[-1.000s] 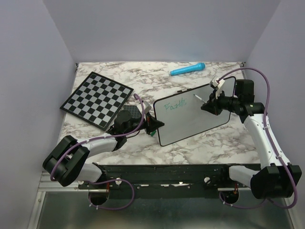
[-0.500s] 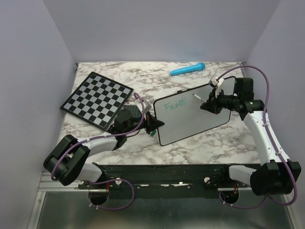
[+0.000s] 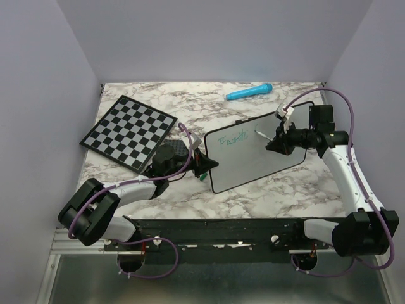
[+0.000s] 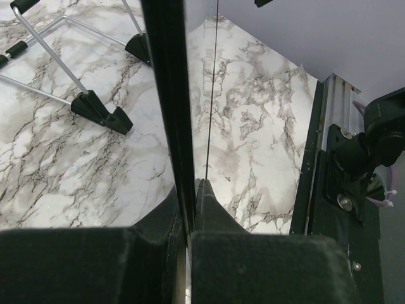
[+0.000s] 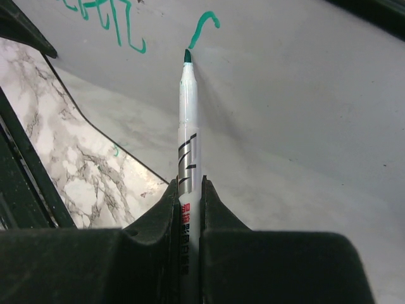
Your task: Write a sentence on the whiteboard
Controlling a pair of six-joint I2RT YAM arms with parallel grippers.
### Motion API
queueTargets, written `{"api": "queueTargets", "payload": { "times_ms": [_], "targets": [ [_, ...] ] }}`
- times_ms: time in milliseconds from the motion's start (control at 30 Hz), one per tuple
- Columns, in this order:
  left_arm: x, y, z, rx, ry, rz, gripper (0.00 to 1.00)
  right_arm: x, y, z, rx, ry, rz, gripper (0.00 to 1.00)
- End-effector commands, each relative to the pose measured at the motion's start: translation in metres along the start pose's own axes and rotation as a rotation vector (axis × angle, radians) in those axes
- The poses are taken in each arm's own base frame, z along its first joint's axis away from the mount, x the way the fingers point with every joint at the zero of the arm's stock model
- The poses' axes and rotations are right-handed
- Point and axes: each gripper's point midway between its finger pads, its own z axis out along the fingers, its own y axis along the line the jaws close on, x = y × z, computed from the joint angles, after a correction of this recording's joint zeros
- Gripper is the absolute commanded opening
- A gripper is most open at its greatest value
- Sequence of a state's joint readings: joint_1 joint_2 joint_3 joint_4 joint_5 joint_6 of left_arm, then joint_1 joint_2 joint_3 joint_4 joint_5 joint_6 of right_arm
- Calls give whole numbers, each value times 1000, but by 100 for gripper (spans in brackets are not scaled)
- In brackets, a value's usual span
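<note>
The whiteboard (image 3: 256,155) stands tilted on the marble table, black-framed, with one teal-green word of the sentence (image 3: 230,139) near its upper left. My left gripper (image 3: 207,166) is shut on the board's left edge (image 4: 166,114). My right gripper (image 3: 273,142) is shut on a white marker (image 5: 188,126) with a green tip. In the right wrist view the tip rests on the whiteboard (image 5: 304,114) at the foot of a fresh curved green stroke (image 5: 204,28), right of the earlier letters (image 5: 120,25).
A black-and-white chessboard (image 3: 129,132) lies at the back left. A blue marker-like object (image 3: 249,92) lies near the back wall. The board's wire stand with black feet (image 4: 101,111) shows behind it in the left wrist view. The rail (image 3: 215,231) runs along the near edge.
My right gripper with the marker has shifted slightly down the board and a new green stroke has appeared right of the first word. The left arm has not moved.
</note>
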State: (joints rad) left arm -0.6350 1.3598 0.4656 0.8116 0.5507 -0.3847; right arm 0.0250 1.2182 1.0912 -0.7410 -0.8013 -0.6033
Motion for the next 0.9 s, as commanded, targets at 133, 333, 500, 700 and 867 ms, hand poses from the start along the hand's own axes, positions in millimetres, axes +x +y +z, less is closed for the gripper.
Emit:
{"api": "queueTargets", "payload": {
  "times_ms": [133, 333, 500, 700, 867],
  "targets": [
    [19, 14, 0, -36, 75, 36, 0, 21, 8, 2, -29, 61, 8, 0],
    [19, 14, 2, -34, 76, 36, 0, 30, 12, 5, -43, 83, 17, 0],
    [20, 14, 2, -34, 80, 34, 0, 27, 14, 3, -43, 72, 7, 0],
    [23, 16, 2, -38, 88, 31, 0, -1, 15, -10, 14, -13, -46, 1],
    [24, 17, 2, -39, 92, 33, 0, -12, 3, -12, 64, -31, -47, 0]
  ]
}}
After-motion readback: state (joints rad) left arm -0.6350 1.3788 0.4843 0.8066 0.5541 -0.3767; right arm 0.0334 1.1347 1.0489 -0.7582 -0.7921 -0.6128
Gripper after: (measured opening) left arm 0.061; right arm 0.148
